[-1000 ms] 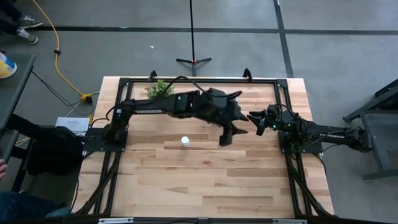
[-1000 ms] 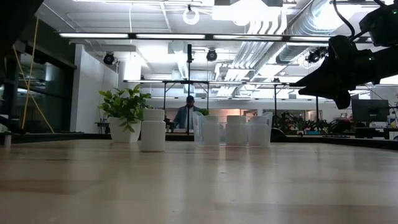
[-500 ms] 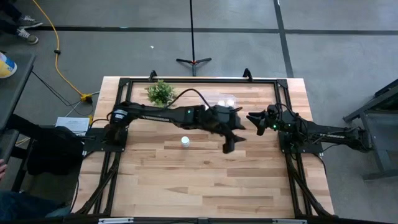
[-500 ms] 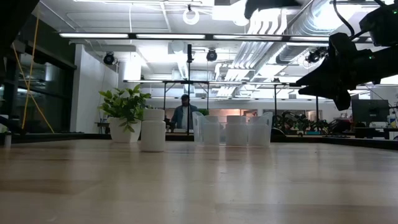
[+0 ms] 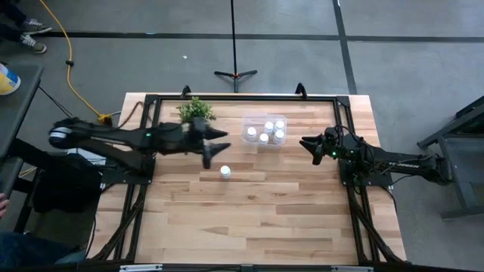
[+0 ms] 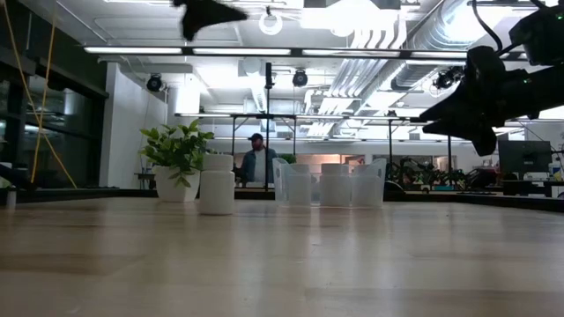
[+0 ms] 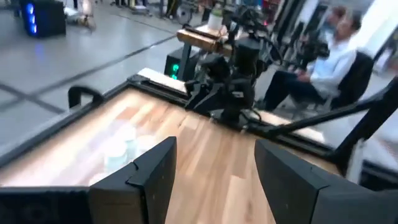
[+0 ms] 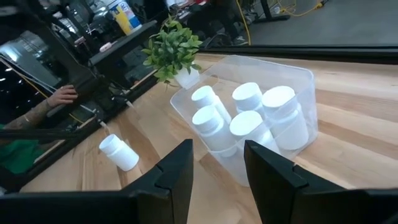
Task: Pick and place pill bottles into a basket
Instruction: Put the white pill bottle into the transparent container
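Note:
One white pill bottle (image 5: 225,172) stands upright on its base on the wooden table, left of and nearer than the basket; it also shows in the low view (image 6: 217,185) and the right wrist view (image 8: 119,152). The clear basket (image 5: 249,121) sits at the far middle and holds several white bottles (image 8: 249,121). My left gripper (image 5: 218,149) hangs open in the air between the plant and the lone bottle, with nothing between its fingers (image 7: 214,162). My right gripper (image 5: 306,143) waits open just right of the basket, also with nothing in it (image 8: 217,168).
A small green potted plant (image 5: 195,111) stands at the far left of the basket. A black frame (image 5: 227,97) runs along the table's far and side edges. Bare wood lies across the near half of the table (image 5: 249,219). A person stands in the room behind (image 6: 256,163).
My left gripper has swung from above the basket toward the table's left edge and rolled as it went, staying open with nothing in it. The basket with its bottles now shows uncovered. The lone bottle has stayed where it was.

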You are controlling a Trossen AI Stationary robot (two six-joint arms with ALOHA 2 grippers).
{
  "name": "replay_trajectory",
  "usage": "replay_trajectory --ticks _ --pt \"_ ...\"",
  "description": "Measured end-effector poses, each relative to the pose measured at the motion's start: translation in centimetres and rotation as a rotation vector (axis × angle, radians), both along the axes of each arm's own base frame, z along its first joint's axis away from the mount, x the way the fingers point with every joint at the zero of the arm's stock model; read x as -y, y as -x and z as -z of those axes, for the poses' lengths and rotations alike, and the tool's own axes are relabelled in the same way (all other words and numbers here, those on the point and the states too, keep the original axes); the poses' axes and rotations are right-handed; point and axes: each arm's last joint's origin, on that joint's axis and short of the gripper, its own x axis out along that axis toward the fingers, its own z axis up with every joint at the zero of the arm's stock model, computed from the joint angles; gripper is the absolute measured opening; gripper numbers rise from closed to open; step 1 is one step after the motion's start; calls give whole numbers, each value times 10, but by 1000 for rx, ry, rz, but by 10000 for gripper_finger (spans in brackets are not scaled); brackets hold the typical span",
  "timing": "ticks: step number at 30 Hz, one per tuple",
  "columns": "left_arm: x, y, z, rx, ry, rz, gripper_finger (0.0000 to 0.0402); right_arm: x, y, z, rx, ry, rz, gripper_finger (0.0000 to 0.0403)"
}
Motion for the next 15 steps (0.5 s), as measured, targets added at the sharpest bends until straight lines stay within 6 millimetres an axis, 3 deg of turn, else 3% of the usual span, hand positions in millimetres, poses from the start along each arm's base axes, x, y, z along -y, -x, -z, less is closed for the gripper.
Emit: replay_trajectory --ticks 4,6,15 --pt "-2 32 20 6 90 -16 248 -1 -1 -2 13 30 -53 134" --pt "-2 40 20 35 106 -13 248 -2 -2 -5 34 62 -83 134" --pt "-1 38 30 -46 14 56 248 -9 -3 -32 241 375 -320 109"
